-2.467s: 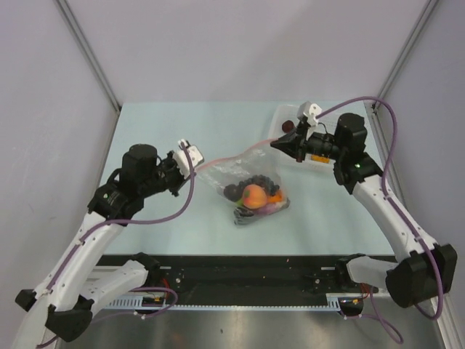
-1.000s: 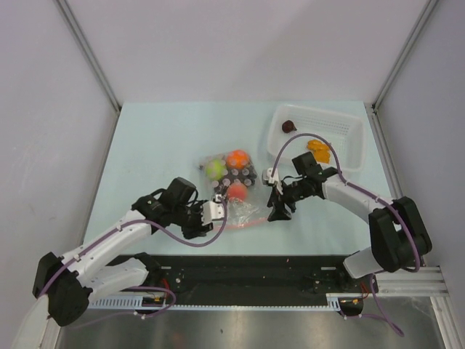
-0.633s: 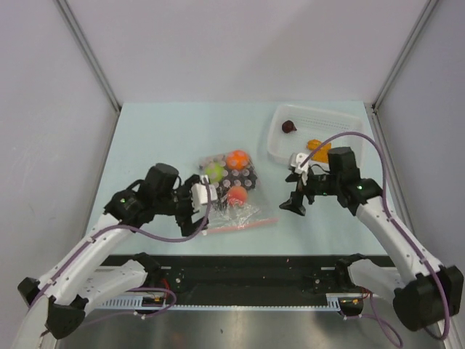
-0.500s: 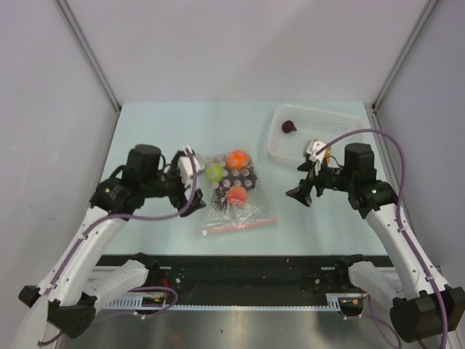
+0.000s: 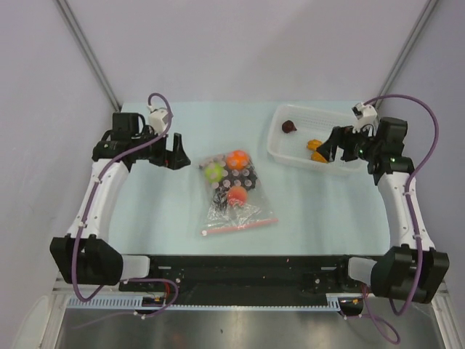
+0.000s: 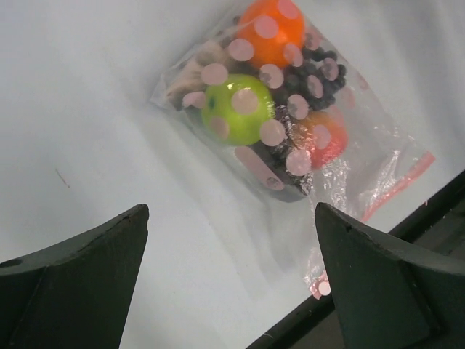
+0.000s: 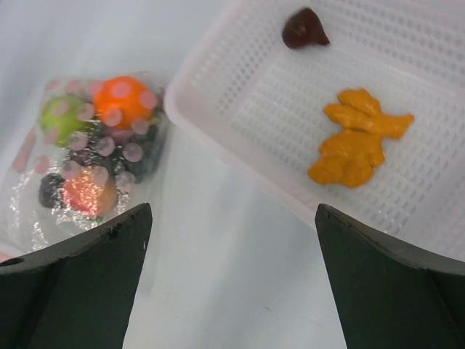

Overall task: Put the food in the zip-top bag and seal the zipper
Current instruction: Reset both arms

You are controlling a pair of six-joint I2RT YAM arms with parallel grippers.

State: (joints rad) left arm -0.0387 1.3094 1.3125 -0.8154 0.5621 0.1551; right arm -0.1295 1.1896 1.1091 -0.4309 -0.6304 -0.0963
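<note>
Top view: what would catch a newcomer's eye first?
The clear bag lies flat mid-table, packed with bright toy fruit, its pink zipper toward the near edge. At the far right a white basket holds an orange piece and a dark piece. The left gripper and right gripper hang open, apart from the bag.

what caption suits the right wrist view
Filled zip-top bag lies beside a white basket holding an orange piece and a dark piece, seen between open jaws

Zip-top bag (image 6: pixel 370 174) flat on table (image 5: pixel 160 211), ahead between left gripper (image 5: pixel 176 151) jaws, food (image 6: pixel 240 109) inside it. From right gripper (image 5: pixel 328 145) jaws: bag ahead-left, basket (image 7: pixel 240 109) ahead-right, two toy pieces (image 7: pixel 360 138) in basket.
</note>
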